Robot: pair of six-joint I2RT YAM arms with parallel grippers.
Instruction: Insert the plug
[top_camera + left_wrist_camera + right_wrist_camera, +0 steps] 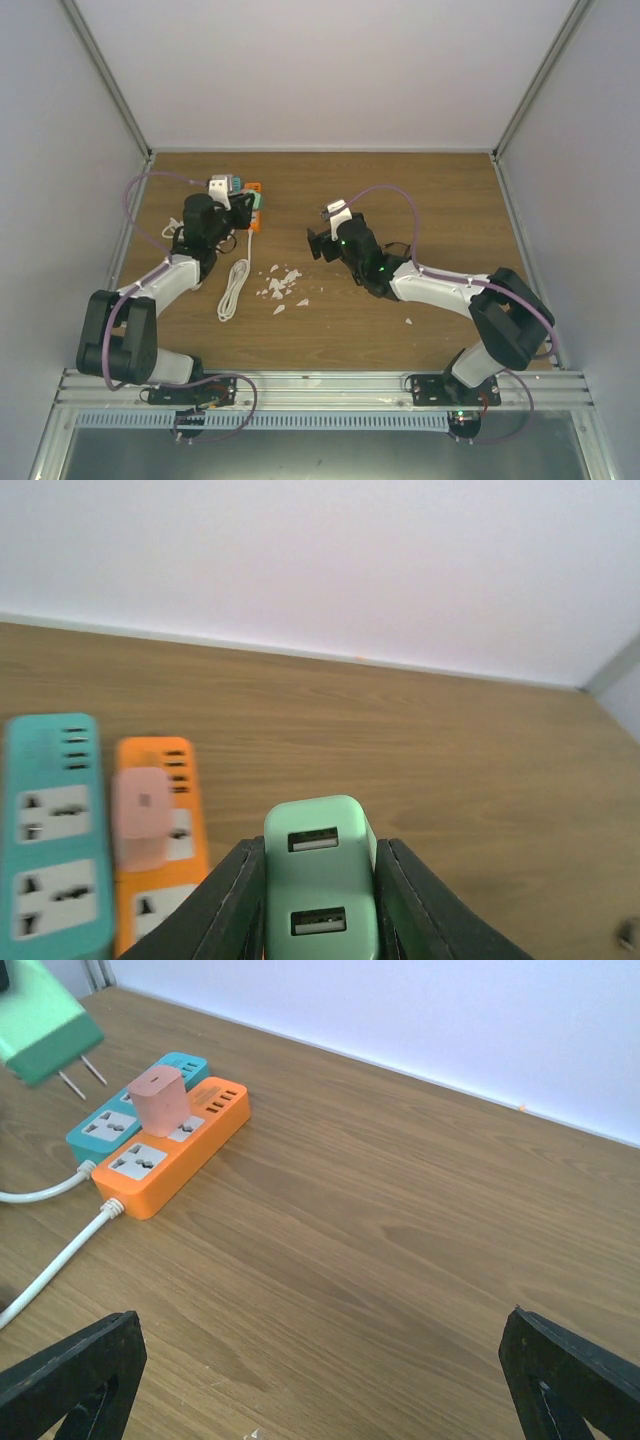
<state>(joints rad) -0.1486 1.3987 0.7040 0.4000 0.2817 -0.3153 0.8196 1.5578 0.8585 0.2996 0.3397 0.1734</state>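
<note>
My left gripper (pixel 322 848) is shut on a mint-green USB plug (pixel 320 885). In the right wrist view the plug (pixel 45 1020) hangs in the air, its two prongs pointing down, above and clear of the teal power strip (pixel 110 1125). An orange power strip (pixel 175 1150) lies beside the teal one, with a pink plug (pixel 158 1100) seated in it. In the left wrist view the teal strip (pixel 55 830) and the orange strip (pixel 160 880) lie left of the jaws. My right gripper (pixel 320 1380) is open and empty over bare wood, to the right of the strips (pixel 320 243).
White cords (pixel 235 285) run from the strips toward the near edge. White scraps (pixel 282 285) lie scattered on the wooden table (pixel 420 200) between the arms. White walls close the back and sides.
</note>
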